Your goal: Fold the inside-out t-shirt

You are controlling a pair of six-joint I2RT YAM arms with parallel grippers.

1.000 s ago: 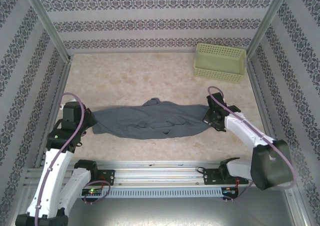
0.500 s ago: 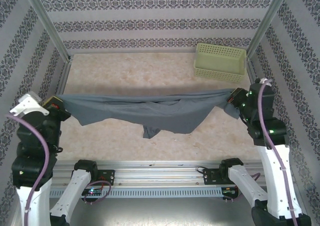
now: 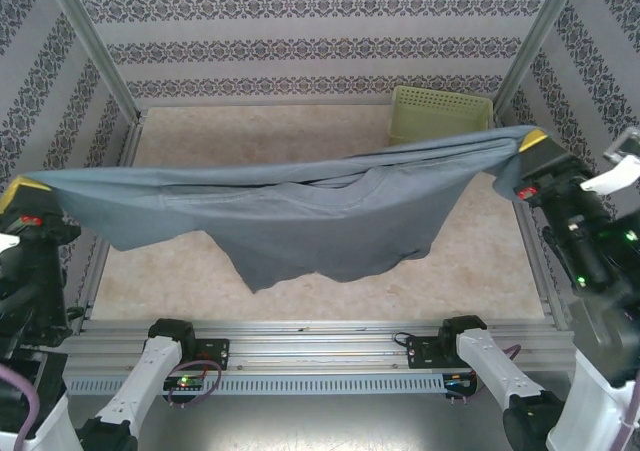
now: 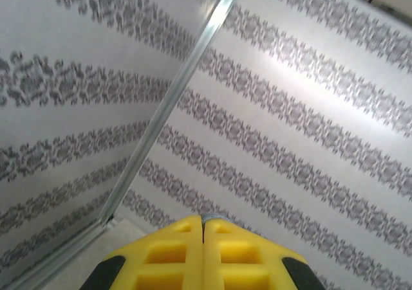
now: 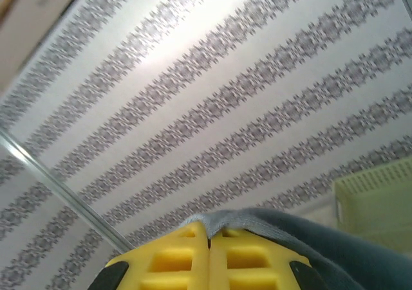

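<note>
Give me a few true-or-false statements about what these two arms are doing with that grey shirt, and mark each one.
1. The t-shirt hangs stretched between the left tool and the right tool. True.
2. The left tool is open and holds nothing. False: it is shut on one end of the t-shirt.
3. The t-shirt lies folded inside the basket. False: it is spread in the air, and the basket stands at the far right, partly behind it.
4. The t-shirt's lower edge sags in the middle toward the table. True.
</note>
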